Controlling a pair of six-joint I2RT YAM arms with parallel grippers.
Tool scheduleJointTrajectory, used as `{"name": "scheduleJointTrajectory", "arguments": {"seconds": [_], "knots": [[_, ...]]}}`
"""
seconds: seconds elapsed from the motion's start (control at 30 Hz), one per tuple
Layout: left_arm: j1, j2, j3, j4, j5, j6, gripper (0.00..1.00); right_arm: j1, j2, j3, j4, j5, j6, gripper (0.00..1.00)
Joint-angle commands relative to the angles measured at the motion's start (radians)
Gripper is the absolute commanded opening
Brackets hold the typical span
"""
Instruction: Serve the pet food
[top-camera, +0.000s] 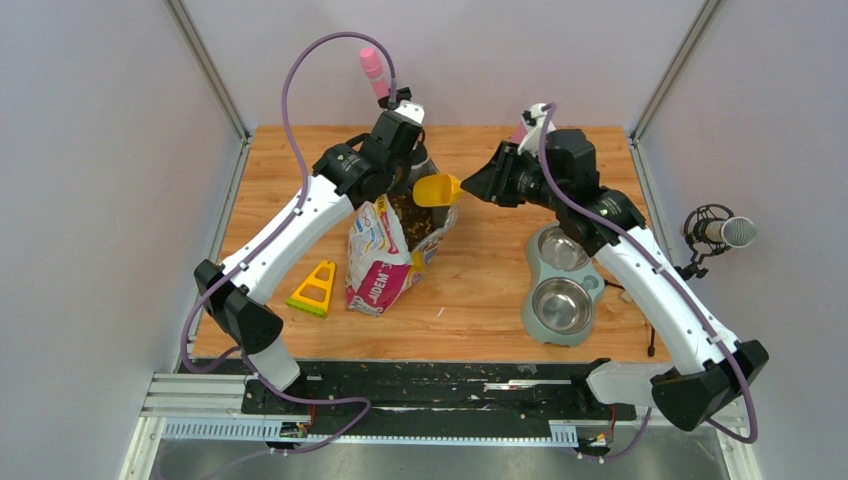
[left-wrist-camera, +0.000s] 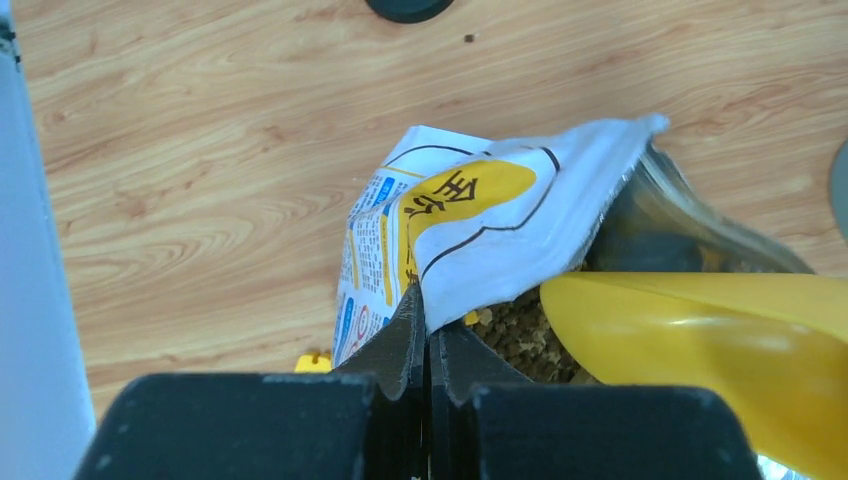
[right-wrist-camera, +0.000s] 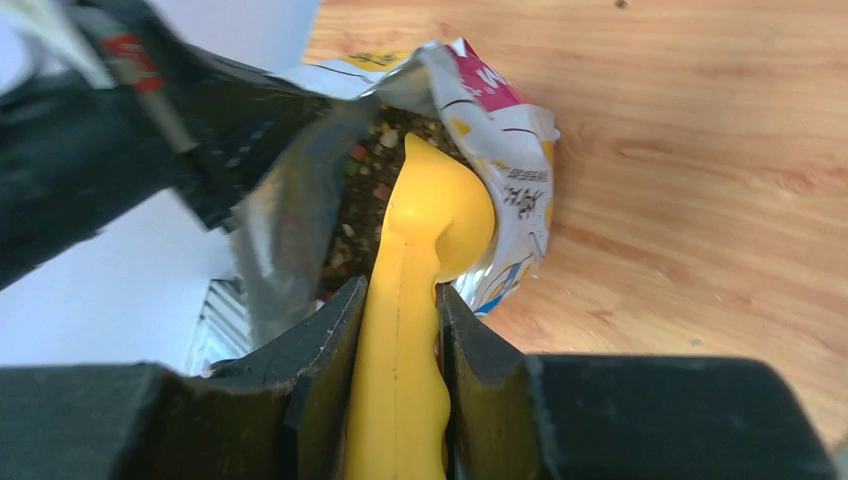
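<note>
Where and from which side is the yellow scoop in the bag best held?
Grip the scoop by its long, narrow handle, coming from the right. The handle sticks out of the bag toward the right arm, while the bowl sits in the bag's mouth over the pet food. The right end effector holds it so.

A light wooden table (top-camera: 480, 290) is spanning the middle of the top view, and a printed bag (top-camera: 380, 265) is standing upright on it left of centre. A yellow triangular piece (top-camera: 314, 290) is lying flat just left of the bag, while a grey-green double-bowl feeder (top-camera: 532, 318) is sitting toward the lower right, well apart from both.
</note>
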Motion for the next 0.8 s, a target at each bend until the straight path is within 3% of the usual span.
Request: {"name": "scheduleJointTrajectory", "arguments": {"seconds": [0.0, 0.4, 0.6, 0.77], "knots": [[-0.035, -0.051, 0.053, 0.235, -0.021, -0.06, 0.0, 0.041, 0.037, 0.081, -0.187, 0.211, -0.027, 0.0], [-0.056, -0.142, -0.059, 0.29, 0.039, -0.068, 0.0, 0.096, 0.213, 0.102, -0.439, 0.552, 0.012, 0.0], [-0.071, -0.201, -0.185, 0.328, 0.049, -0.142, 0.0, 0.129, 0.298, 0.067, -0.388, 0.419, 0.016, 0.0], [-0.078, -0.204, -0.213, 0.337, 0.056, -0.171, 0.0, 0.138, 0.296, -0.051, -0.161, 0.175, 0.019, 0.0]]}}
